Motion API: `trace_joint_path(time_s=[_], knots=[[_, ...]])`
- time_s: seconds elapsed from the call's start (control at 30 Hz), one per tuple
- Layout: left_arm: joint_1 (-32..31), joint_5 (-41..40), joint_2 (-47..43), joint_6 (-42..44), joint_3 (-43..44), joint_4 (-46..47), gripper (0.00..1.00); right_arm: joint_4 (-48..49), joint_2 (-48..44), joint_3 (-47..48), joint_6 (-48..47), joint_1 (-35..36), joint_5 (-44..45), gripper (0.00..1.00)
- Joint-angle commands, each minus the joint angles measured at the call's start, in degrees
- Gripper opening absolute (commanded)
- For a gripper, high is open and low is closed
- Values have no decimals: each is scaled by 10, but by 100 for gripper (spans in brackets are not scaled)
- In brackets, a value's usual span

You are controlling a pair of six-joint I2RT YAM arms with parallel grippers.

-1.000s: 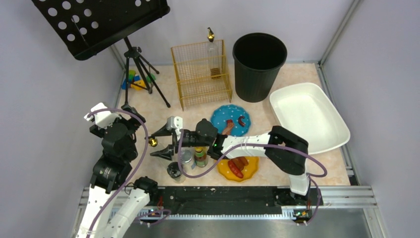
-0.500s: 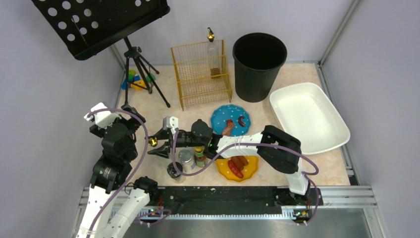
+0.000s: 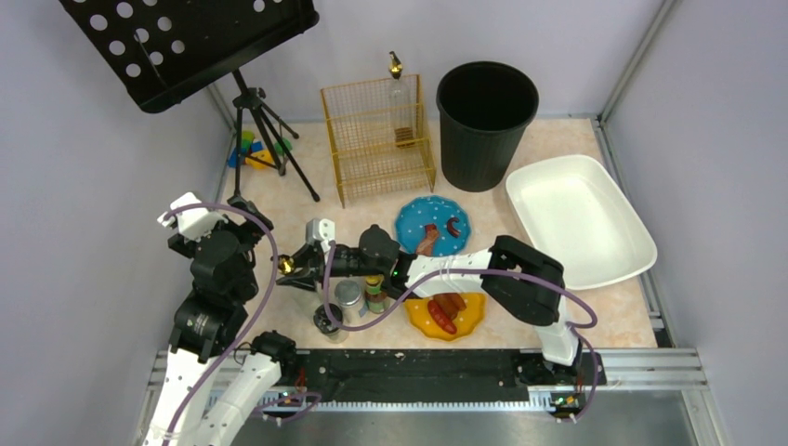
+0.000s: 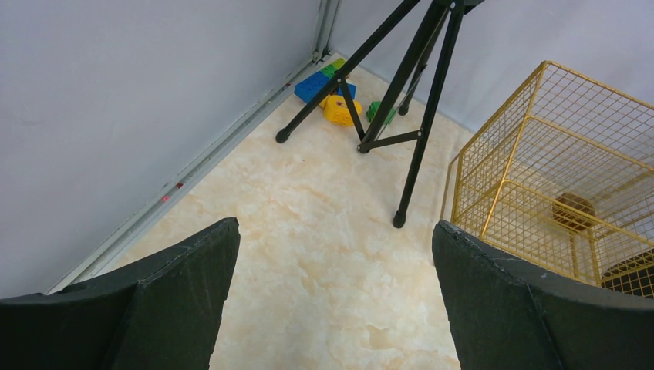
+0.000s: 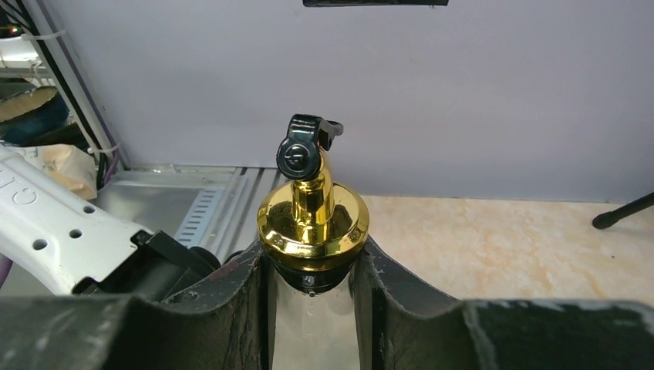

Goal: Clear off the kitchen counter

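The kitchen counter point(image 3: 604, 316) is mottled beige-peach, the bin point(image 3: 483, 158) black.

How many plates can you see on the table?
2. The blue plate sits just in front of the black bin; the yellow plate lies nearer the front edge. None looks hidden.

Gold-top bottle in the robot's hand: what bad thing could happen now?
The right hand pinches the gold-top bottle only at its smooth neck, so it might slip or tip. The silver-lid jar stands right by that arm, so a swing could knock it over.
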Motion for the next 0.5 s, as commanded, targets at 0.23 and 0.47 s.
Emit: trace_joint_path(time_s=[0.23,0.47], knots=[[4,-41,-41,-9,-4,15,99,90,-30,8,-54,7,69,0],[4,-74,-70,-10,-8,16,99,99,-60,28,-70,-18,72,0]])
